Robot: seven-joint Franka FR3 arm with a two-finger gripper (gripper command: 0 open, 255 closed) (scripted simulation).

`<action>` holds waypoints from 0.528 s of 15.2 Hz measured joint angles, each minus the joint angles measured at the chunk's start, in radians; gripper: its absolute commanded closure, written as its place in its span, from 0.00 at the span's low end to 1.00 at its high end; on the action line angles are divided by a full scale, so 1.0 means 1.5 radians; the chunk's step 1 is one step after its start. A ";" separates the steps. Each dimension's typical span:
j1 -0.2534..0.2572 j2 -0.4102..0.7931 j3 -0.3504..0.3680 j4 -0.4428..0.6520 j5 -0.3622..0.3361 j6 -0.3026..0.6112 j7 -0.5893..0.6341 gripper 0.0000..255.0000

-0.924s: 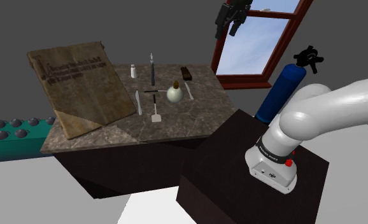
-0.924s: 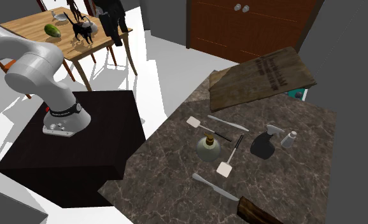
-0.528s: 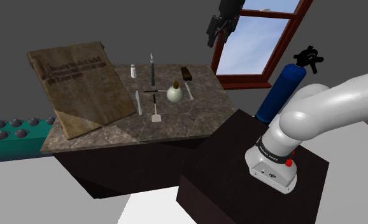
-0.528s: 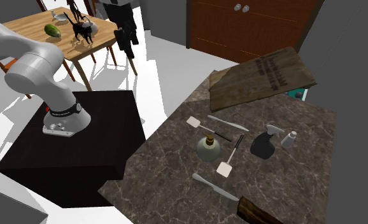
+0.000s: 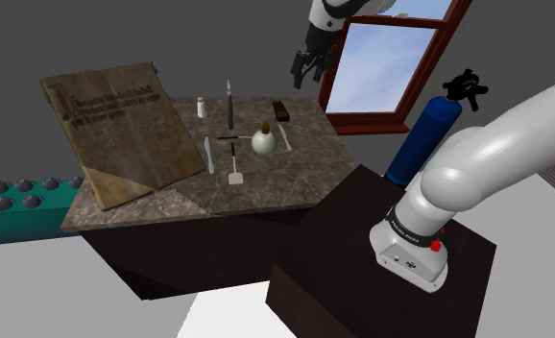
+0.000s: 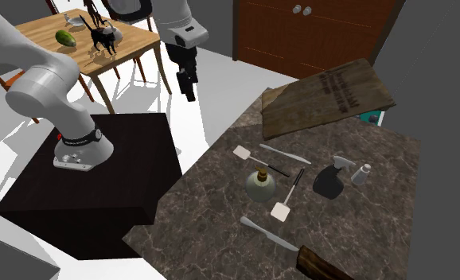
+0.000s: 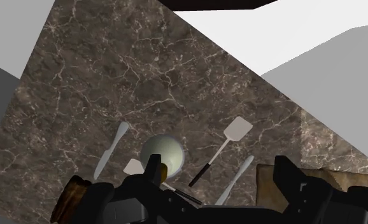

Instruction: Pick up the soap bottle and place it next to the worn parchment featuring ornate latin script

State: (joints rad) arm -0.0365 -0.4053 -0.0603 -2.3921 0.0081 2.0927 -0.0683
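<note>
The dark marble-veined table (image 5: 304, 178) carries everything. At its end on the shoulder view's left rests the worn brown parchment sheet with dark script (image 5: 122, 130), by far the biggest thing on it. The white arm (image 5: 496, 154) reaches up from the stand and holds the black two-finger claw (image 5: 301, 67) high above the table. Its fingers are spread with nothing between them, well apart from every object.

The task's thing, the round pale bottle with a dark brassy neck (image 5: 263, 142), stands upright near the middle of the table. The wrist view looks down on it just ahead of the fingers. A white-bladed spatula with a thin dark handle (image 6: 282, 210) lies just beside its base, and other slim utensils lie between bottle and parchment.

The step in hand looks like the approach. To do it well, bring the claw straight down over the bottle with the fingers wide, squarely straddling the belly or the neck. Close only once centred, so that the round body does not slip aside and the spatula is not caught.
</note>
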 measured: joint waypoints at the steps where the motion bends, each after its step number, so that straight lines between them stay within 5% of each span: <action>1: 0.001 0.019 0.000 0.002 0.000 0.016 0.000 0.00; 8: -0.004 0.190 -0.013 0.053 0.000 0.132 -0.022 0.00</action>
State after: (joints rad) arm -0.0427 -0.1200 -0.0797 -2.3127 0.0079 2.2900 -0.1013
